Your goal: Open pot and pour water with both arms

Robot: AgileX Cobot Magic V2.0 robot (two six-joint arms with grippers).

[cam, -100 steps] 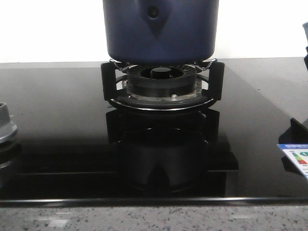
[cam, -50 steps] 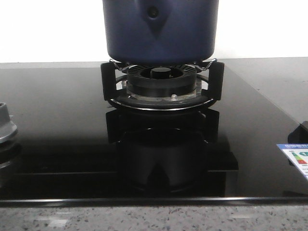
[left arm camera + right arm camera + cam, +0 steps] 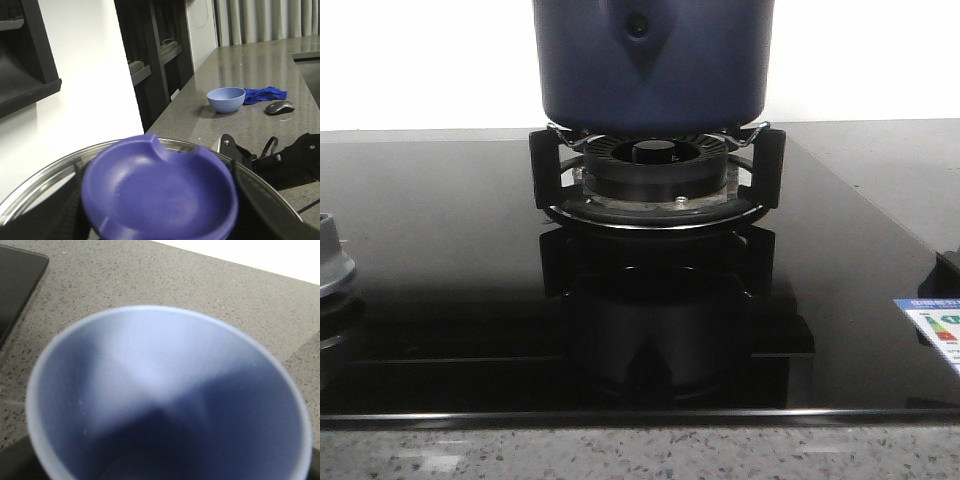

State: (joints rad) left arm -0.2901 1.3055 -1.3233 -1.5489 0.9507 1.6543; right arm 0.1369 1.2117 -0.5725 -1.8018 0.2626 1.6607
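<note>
Pot: navy, seated on the burner grate of the black hob. My front view cuts off its rim and lid.

Lid: purple dished knob over a steel rim, filling my left wrist view directly under that camera. I judge the left arm the nearer one for opening. Fingers visible on either side of the knob, so that hand appears clenched around it.

Cup: pale blue, mouth up, filling my right wrist view over grey counter. Probably held, but no fingers show, so I cannot tell. Contents unclear, and which way the pot lies from it is not shown.

Also logged: bowl, mouse, both well apart from the lid.
</note>
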